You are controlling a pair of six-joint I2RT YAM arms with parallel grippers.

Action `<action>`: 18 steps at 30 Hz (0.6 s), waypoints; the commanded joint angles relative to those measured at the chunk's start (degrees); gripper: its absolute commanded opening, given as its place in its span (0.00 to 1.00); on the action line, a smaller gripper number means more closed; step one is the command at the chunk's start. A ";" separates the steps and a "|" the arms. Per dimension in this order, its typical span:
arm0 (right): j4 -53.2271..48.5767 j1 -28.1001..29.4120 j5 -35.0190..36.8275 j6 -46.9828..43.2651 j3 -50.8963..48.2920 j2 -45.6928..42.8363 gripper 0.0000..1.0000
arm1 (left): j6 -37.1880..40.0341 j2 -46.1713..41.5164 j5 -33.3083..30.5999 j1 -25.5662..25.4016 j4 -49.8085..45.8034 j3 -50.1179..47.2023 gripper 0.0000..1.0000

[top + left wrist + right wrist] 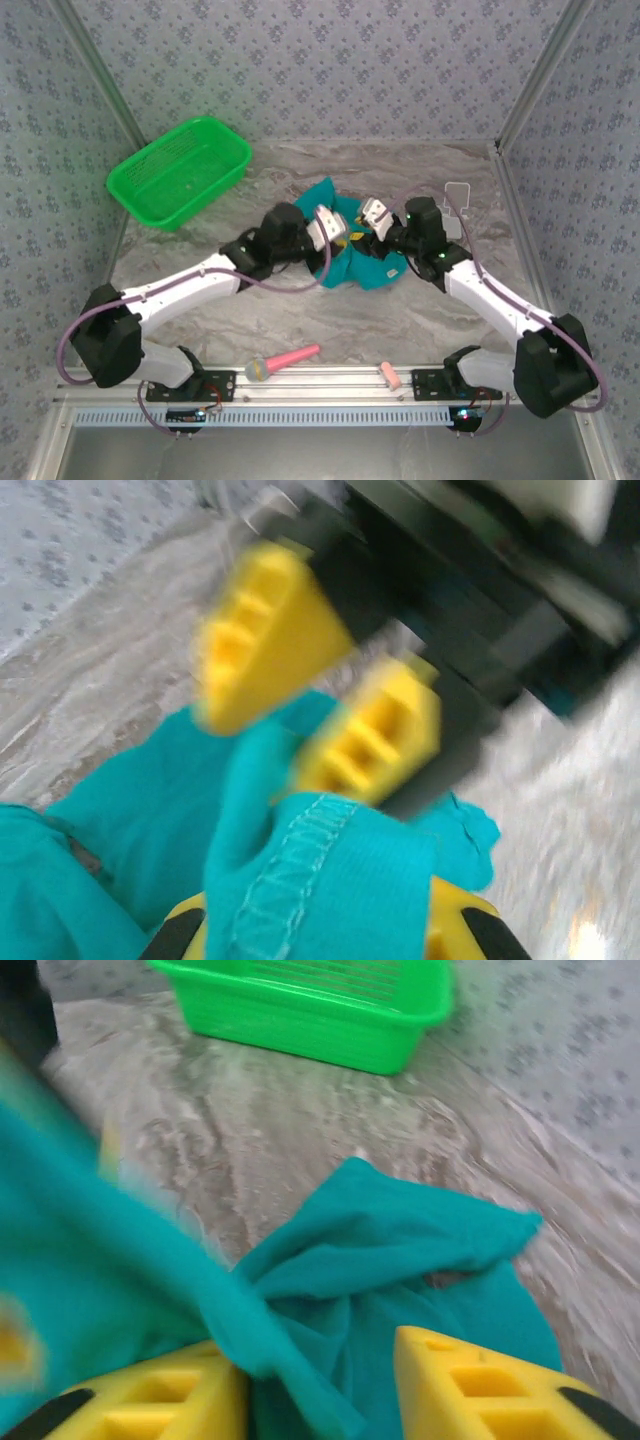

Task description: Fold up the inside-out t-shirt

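Far left is blocked by a green plastic mesh basket (180, 170); bare marbled tabletop (275, 180) is left between it and the bunched teal cloth t-shirt (365, 265).

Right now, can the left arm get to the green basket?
Probably yes: only bare table lies between the left gripper and the green mesh basket. But the gripper is shut on the teal t-shirt, so it would drag the cloth along.

Both arms stretched inward, left pincer (340, 238) closed, right pincer (360, 232) parted, tips close together
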 commanded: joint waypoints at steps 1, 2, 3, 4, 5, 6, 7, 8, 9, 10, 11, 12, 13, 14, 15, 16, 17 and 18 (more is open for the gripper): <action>-1.61 -0.24 5.35 2.53 -3.07 -5.83 0.48 | -9.45 -2.40 8.73 6.15 -4.79 5.14 0.00; -3.59 -0.10 5.07 1.92 -4.28 -7.64 0.48 | -10.90 -2.70 11.02 7.86 -5.27 5.64 0.00; -5.36 0.15 5.38 1.90 -5.56 -9.23 0.54 | -12.50 -3.05 12.47 9.05 -5.48 6.05 0.00; -6.02 0.46 6.29 2.60 -6.70 -10.58 0.57 | -13.97 -3.40 12.79 9.71 -5.87 6.52 0.00; -6.39 0.74 6.70 3.62 -8.10 -12.20 0.57 | -15.16 -3.61 12.76 10.20 -6.67 7.21 0.00; -6.43 1.23 7.15 5.25 -9.50 -13.75 0.59 | -15.90 -3.71 12.54 10.47 -7.98 8.05 0.00; -6.16 2.00 8.00 7.09 -10.66 -15.11 0.65 | -16.34 -3.57 12.17 10.44 -9.20 9.13 0.00; -5.57 2.97 8.65 8.52 -11.96 -16.38 0.68 | -16.50 -3.44 12.44 10.54 -10.22 10.03 0.00; -4.67 4.52 9.31 8.92 -13.34 -17.02 0.71 | -16.79 -3.43 13.25 10.49 -10.56 10.38 0.00; -3.15 5.96 11.22 8.97 -14.58 -17.20 0.77 | -17.19 -3.50 14.11 10.60 -10.26 10.40 0.00; -0.53 7.61 14.98 8.79 -15.96 -16.59 0.78 | -17.85 -3.72 15.25 10.58 -9.65 10.14 0.00; 2.78 8.53 18.77 8.37 -17.12 -15.16 0.78 | -18.64 -3.85 16.17 10.58 -8.96 9.67 0.00; 6.15 8.65 21.71 7.89 -17.86 -13.37 0.80 | -19.46 -4.03 16.79 10.56 -8.47 9.20 0.00; 10.17 8.40 24.88 7.65 -18.02 -10.61 0.81 | -20.18 -4.30 17.27 10.58 -8.07 8.71 0.00; 13.47 8.06 27.46 7.77 -17.24 -7.23 0.80 | -20.90 -4.56 17.82 10.62 -7.64 8.10 0.00; 15.47 7.56 29.24 7.67 -16.01 -4.18 0.78 | -21.29 -4.87 18.13 10.62 -7.58 7.60 0.00; 17.94 7.00 30.78 7.79 -14.70 -1.09 0.72 | -21.47 -5.31 18.22 10.64 -8.00 7.18 0.00; 19.57 5.80 29.32 7.46 -13.10 1.22 0.53 | -21.72 -5.94 18.10 10.95 -8.58 6.72 0.00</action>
